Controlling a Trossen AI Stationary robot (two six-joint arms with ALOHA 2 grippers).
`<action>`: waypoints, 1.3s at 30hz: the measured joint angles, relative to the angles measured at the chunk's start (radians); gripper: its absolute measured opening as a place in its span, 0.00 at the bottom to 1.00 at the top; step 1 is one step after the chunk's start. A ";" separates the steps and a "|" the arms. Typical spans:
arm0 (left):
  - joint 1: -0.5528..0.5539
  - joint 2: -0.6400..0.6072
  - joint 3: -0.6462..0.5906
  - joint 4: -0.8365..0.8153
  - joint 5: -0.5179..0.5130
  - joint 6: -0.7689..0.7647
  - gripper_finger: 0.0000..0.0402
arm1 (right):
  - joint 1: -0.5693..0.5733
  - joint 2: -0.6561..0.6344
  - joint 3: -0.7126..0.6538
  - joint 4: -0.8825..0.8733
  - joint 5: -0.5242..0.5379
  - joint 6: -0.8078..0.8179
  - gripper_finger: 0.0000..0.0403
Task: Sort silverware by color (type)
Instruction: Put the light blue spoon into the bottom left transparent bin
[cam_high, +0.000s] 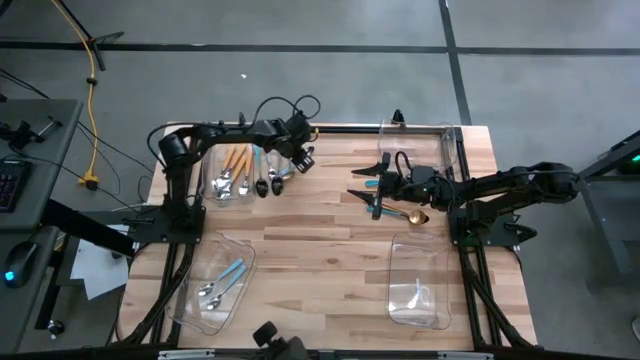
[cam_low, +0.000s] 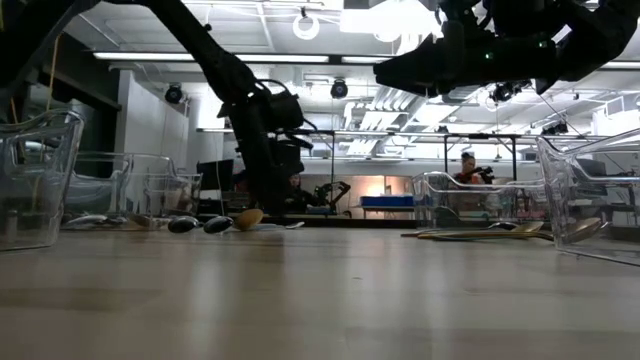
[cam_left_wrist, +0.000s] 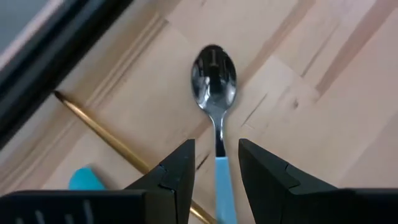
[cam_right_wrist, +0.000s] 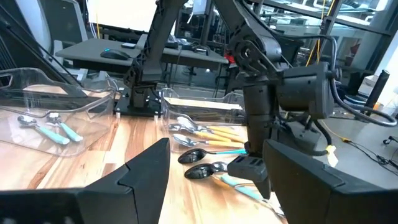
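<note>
Currently the sort is partly complete. In the high view, the near-left bin (cam_high: 213, 283) already holds a few light-blue-handled pieces (cam_high: 222, 280), and the far-left bin (cam_high: 232, 172) holds the orange-handled pieces (cam_high: 237, 160). The near-right bin (cam_high: 420, 282) appears to hold nothing coloured; its contents cannot be confirmed. The far-right bin (cam_high: 425, 150) is partly masked by the right arm. Loose items remain on the tabletop (cam_high: 320, 230): several spoons just beside the far-left bin, plus a teal-handled piece (cam_high: 377, 207) and a gold spoon (cam_high: 408, 215) beneath the right gripper (cam_high: 368, 185). The left gripper (cam_left_wrist: 216, 163) is lowered over a blue-handled spoon (cam_left_wrist: 215, 81), its jaws partly open and straddling the light-blue handle; contact cannot be confirmed, so the spoon is judged not yet lifted. A gold piece (cam_left_wrist: 102, 132) lies just beside it. The right gripper's jaws stand partly open and hold nothing. Remaining work, by estimate: clear the loose spoons and the gold and teal items. No brand, label or legible writing is visible in any view.
</note>
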 joint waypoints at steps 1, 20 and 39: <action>0.006 0.006 0.001 0.001 0.017 0.009 0.29 | 0.000 0.000 0.000 0.000 0.000 0.000 0.60; 0.000 0.059 0.004 -0.026 -0.019 0.011 0.29 | 0.000 0.000 0.000 0.000 0.000 0.000 0.60; -0.006 0.060 0.001 -0.023 -0.028 0.002 0.10 | 0.000 0.000 0.000 -0.018 0.000 0.008 0.60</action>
